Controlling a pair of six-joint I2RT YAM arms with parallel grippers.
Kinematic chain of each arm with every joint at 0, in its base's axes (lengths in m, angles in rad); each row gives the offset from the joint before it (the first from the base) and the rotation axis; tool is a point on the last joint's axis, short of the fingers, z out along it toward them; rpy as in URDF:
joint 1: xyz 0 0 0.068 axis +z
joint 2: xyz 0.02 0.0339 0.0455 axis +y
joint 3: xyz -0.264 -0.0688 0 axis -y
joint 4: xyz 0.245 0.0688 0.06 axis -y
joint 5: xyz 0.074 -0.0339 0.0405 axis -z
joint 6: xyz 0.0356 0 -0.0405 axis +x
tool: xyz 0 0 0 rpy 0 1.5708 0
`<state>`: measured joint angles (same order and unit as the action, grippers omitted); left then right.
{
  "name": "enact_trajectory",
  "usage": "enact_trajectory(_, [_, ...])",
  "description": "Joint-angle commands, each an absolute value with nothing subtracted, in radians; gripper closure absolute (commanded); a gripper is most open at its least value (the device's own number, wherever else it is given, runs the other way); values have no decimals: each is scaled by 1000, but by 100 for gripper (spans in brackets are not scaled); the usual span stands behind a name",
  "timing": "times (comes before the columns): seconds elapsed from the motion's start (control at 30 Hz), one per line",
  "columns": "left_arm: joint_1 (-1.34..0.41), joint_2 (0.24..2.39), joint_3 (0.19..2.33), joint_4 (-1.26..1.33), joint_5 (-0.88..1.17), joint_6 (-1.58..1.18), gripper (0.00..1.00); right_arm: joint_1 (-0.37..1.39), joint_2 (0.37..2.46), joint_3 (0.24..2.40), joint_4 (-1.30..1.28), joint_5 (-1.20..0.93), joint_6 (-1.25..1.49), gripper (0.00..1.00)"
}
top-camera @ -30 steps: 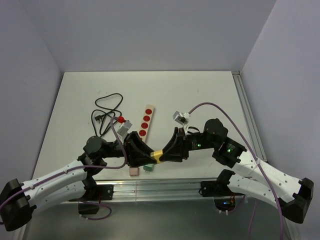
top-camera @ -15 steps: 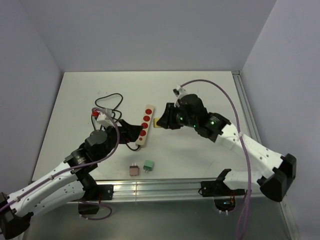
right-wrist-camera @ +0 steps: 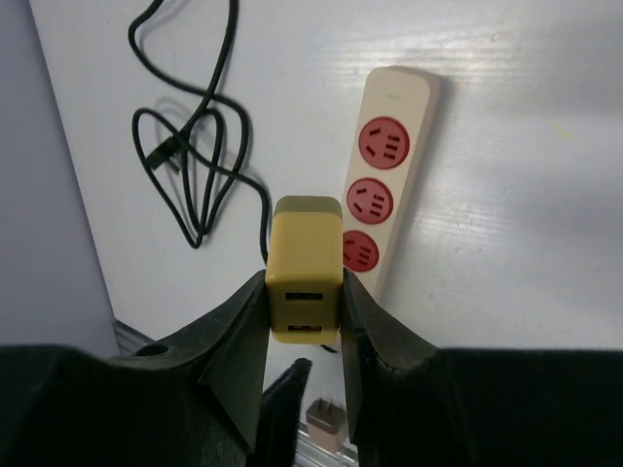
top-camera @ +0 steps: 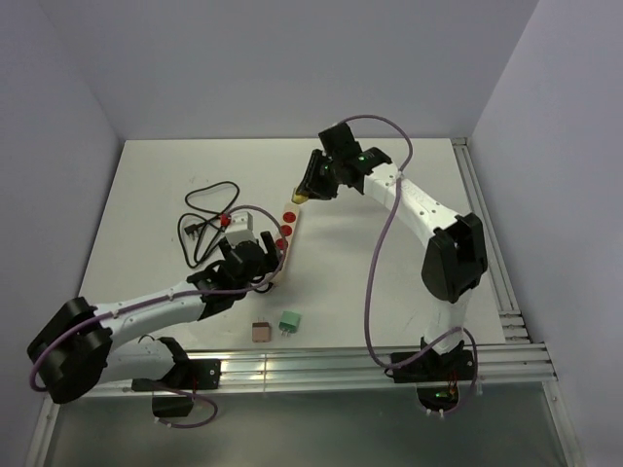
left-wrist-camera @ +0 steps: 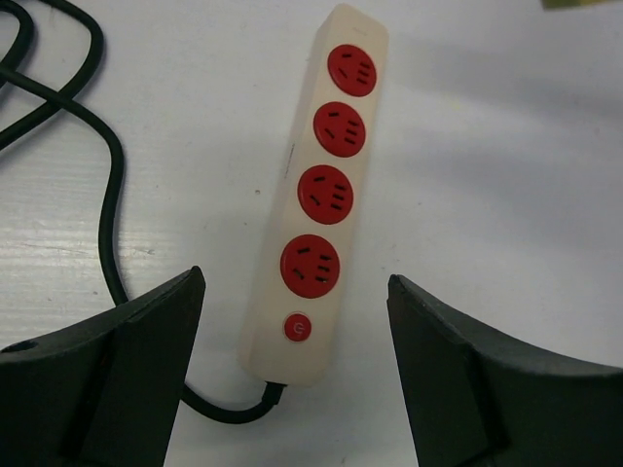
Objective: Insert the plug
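right gripper (right-wrist-camera: 306, 311) clenched on mustard-yellow plastic block plug (right-wrist-camera: 307, 243), aloft near far end of cream plastic power strip (left-wrist-camera: 316, 195) with red sockets; left gripper (left-wrist-camera: 294, 302) released, straddling its switch end; likely best: pin strip, square hidden prongs over one socket, press straight.

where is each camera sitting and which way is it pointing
Top external: fixed above and behind the bases, looking down on the table; both arms show, left gripper at the near end of the power strip, right gripper near its far end.
Left wrist: on the left arm, looking down at the strip's sockets between its own open fingers.
Right wrist: on the right arm, looking down past the yellow plug clamped in its fingers.
Shared: both wrist views show the strip and the black cable.
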<state>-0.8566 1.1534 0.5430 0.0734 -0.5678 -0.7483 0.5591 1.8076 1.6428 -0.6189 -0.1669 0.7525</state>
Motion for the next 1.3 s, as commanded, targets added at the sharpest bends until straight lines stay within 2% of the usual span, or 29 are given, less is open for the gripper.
enact_trajectory(0.0, [-856, 1224, 566, 199, -624, -696, 18, 537, 1873, 1793, -704, -199, 784, 100])
enact_trajectory(0.17, [-856, 1360, 578, 258, -637, -680, 18, 537, 1997, 1922, -759, -232, 770, 100])
enact_trajectory(0.37, [-854, 1489, 640, 281, -621, -632, 21, 529, 2055, 1956, -791, -258, 747, 100])
enact_trajectory(0.47, [-854, 1519, 632, 307, -585, -627, 37, 520, 2077, 1967, -796, -320, 721, 100])
enact_trajectory(0.5, [-854, 1526, 627, 314, -578, -633, 48, 519, 2085, 1979, -811, -330, 698, 100])
enact_trajectory(0.63, [-850, 1545, 597, 331, -529, -652, 52, 522, 2103, 2007, -880, -282, 650, 100])
enact_trajectory(0.73, [-845, 1546, 571, 350, -483, -660, 62, 522, 2086, 1974, -882, -261, 638, 100])
enact_trajectory(0.87, [-845, 1545, 546, 345, -466, -673, 68, 522, 2077, 1939, -877, -276, 632, 100])
enact_trajectory(1.1, [-845, 1549, 512, 365, -376, -724, 87, 531, 2096, 1956, -922, -230, 632, 100])
enact_trajectory(1.27, [-845, 1526, 459, 386, -321, -788, 92, 532, 2054, 1878, -876, -193, 663, 100])
